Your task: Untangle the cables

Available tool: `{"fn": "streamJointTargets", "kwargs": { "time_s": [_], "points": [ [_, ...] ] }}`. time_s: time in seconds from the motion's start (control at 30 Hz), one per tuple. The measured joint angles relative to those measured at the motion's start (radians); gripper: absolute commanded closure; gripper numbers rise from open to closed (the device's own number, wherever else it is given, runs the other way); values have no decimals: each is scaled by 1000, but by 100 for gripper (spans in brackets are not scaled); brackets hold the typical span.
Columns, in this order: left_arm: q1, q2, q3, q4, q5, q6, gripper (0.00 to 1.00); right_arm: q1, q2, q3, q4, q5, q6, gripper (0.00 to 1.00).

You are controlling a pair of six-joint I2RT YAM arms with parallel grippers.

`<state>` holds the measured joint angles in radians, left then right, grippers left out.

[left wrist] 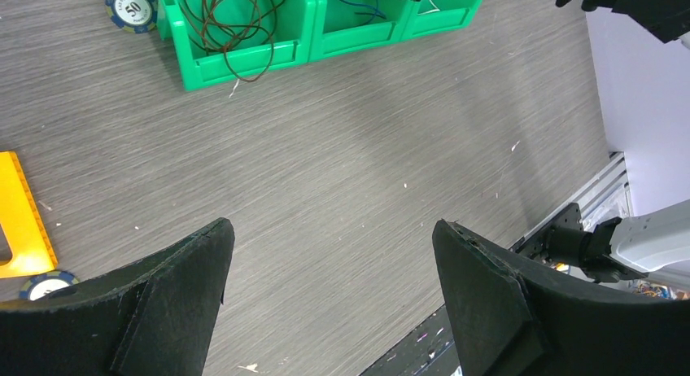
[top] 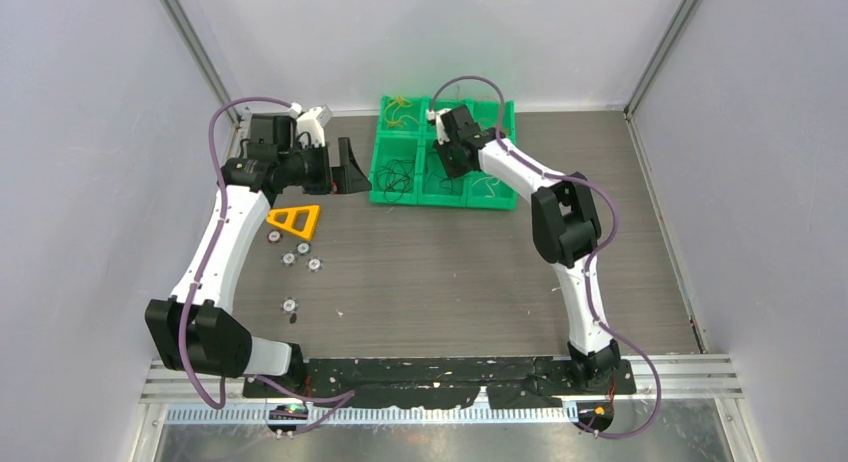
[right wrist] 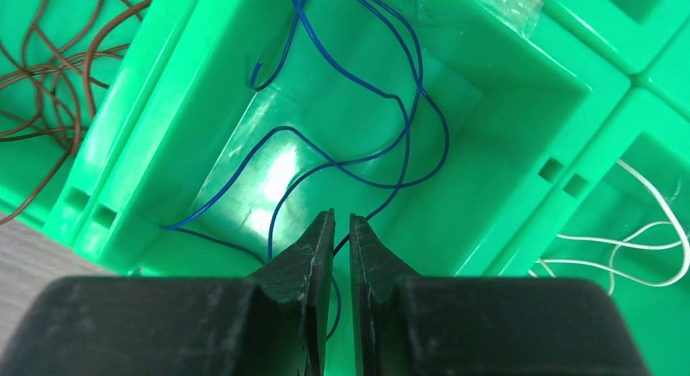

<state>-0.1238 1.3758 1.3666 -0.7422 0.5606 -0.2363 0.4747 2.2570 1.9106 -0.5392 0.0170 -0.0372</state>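
- Reaching into the middle compartment of the green bin block's (right wrist: 504, 197) arm-facing row, the right fingers (right wrist: 321, 246) are closed to a thin slit and pinch a strand of the blue cable (right wrist: 407, 107).
- The rest of the blue cable loops loosely across that compartment's floor.
- The brown cable (left wrist: 236, 26) lies coiled in the block's next compartment on the left arm's side. Some of its loops hang over the front wall.
- The white cable (right wrist: 643, 238) lies in the block's compartment on the opposite side.
- The left fingers (left wrist: 195, 270) are spread wide and hold nothing. They hang over bare worktop (top: 450, 272) just beside the block's left end.
- An orange triangle (top: 297, 220) and several poker chips (top: 300, 250) lie on the worktop off the block's left front corner.
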Motion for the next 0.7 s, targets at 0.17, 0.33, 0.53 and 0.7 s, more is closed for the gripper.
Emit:
{"fn": "streamJointTargets", "kwargs": {
  "time_s": [0.17,0.33,0.53,0.7],
  "points": [
    [0,0,0,1,-3,0,6,12,33,18,-14,72,-55,81],
    [0,1,0,3,-3,0,6,-2,119,106,-89,114,-100,80],
    [0,1,5,11,-3,0,0,-6,137,142,-143,97,-146,66],
    [0,2,19,16,-6,8,1,-6,56,56,-142,-8,-150,53]
  ]
}}
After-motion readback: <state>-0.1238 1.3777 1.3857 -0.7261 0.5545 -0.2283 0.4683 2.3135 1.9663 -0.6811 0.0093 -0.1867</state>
